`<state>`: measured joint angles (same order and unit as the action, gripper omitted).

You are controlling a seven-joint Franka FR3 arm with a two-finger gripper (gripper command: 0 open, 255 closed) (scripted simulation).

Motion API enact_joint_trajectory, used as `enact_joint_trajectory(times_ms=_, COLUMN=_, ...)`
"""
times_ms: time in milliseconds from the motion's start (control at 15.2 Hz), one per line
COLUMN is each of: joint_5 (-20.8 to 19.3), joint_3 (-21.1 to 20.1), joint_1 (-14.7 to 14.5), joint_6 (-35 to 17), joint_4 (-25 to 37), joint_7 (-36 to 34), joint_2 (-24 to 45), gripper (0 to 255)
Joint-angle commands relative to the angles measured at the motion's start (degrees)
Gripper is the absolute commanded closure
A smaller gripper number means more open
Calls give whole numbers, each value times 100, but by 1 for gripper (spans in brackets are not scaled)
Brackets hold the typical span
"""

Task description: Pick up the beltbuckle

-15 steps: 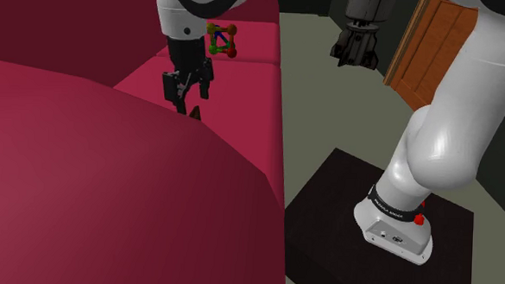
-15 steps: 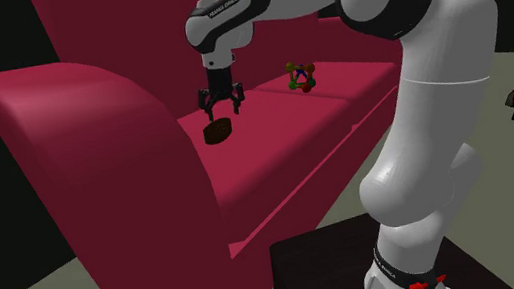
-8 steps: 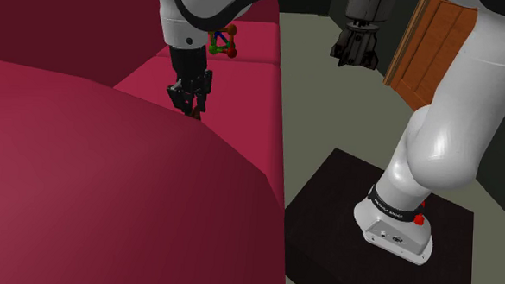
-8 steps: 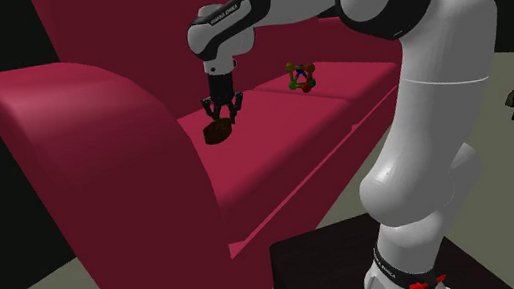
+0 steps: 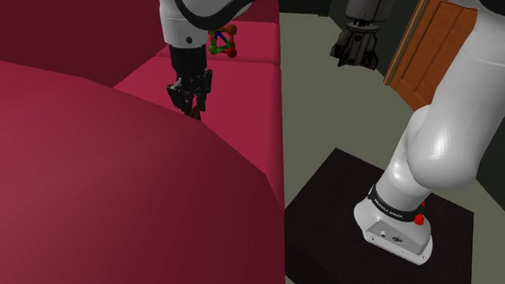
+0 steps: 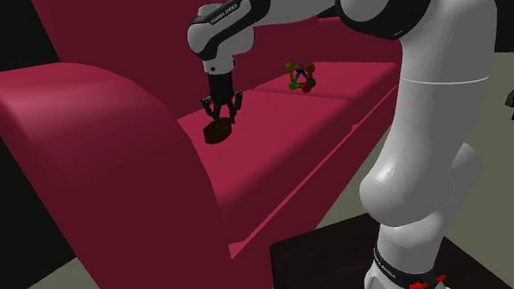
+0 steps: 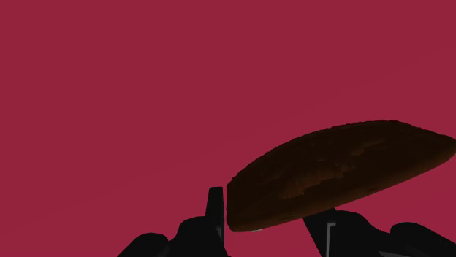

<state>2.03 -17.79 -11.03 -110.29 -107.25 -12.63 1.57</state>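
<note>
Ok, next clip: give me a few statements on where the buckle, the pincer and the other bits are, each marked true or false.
1. The belt buckle lies on the seat of the red sofa. True.
2. The belt buckle is bright white. False: it is dark brown.
3. The pincer is down at the belt buckle, close over the seat. True.
4. The colourful toy lies on the floor. False: it sits on the sofa seat, farther along from the belt buckle.
5. The stand is a dark box on the floor beside the sofa. True.
</note>
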Motion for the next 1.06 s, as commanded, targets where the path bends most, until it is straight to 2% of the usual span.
enact_joint_trajectory(times_ms=0, joint_5=3, joint_3=1, joint_1=1, joint_6=120, joint_4=109, joint_7=1, joint_2=-10, gripper=255)
enact_joint_trajectory(times_ms=858, joint_5=-3, joint_3=1, joint_1=2, joint_6=1120, joint_4=1102, joint_7=-34, joint_2=-18, gripper=255)
enact_joint_trajectory(times_ms=990, joint_5=-4, joint_3=1, joint_1=2, joint_6=1132, joint_4=1115, joint_7=-34, joint_2=-17, gripper=255)
